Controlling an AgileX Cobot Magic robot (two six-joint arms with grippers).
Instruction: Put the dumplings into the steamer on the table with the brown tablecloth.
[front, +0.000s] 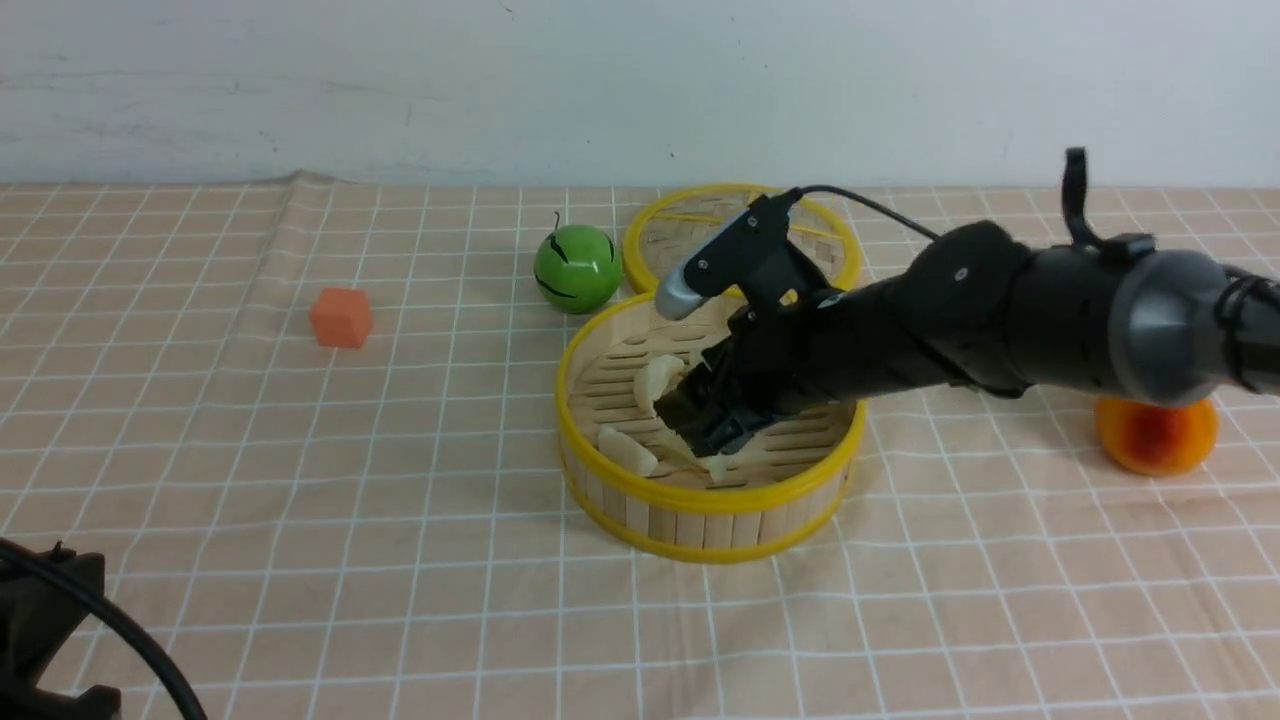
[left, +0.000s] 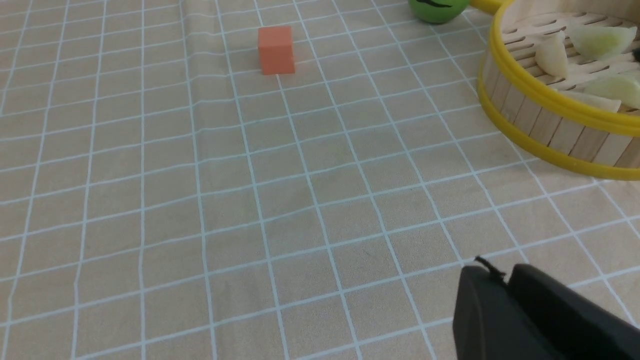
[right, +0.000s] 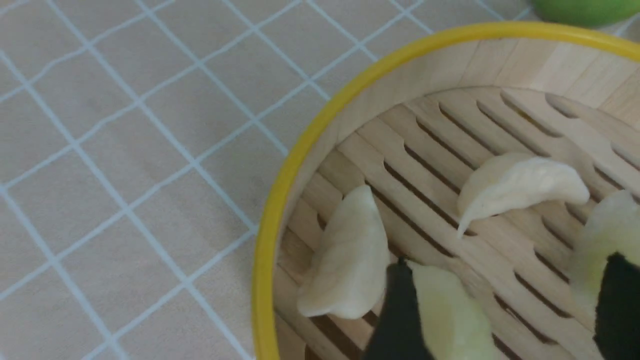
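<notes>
The steamer (front: 700, 500) stands mid-table on the brown grid tablecloth (front: 300, 480). My right gripper (front: 715, 425) reaches down inside it, open. In the right wrist view the gripper (right: 507, 295) has its fingers wide apart over the slats. A greenish dumpling (right: 450, 315) lies loose against one finger, and another greenish one (right: 600, 240) lies by the other finger. Two cream dumplings (right: 350, 260) (right: 520, 192) rest on the floor nearby. My left gripper (left: 505, 280) hovers well above bare cloth near the table's front left, shut and empty; the steamer (left: 530, 95) is off to its side.
An orange cube (front: 341, 317) sits at the left. A green ball (front: 577, 268) and the flat woven lid (front: 740, 235) lie just behind the steamer. An orange fruit (front: 1155, 435) rests under the right arm. The left arm's black body (front: 50, 640) fills the near left corner.
</notes>
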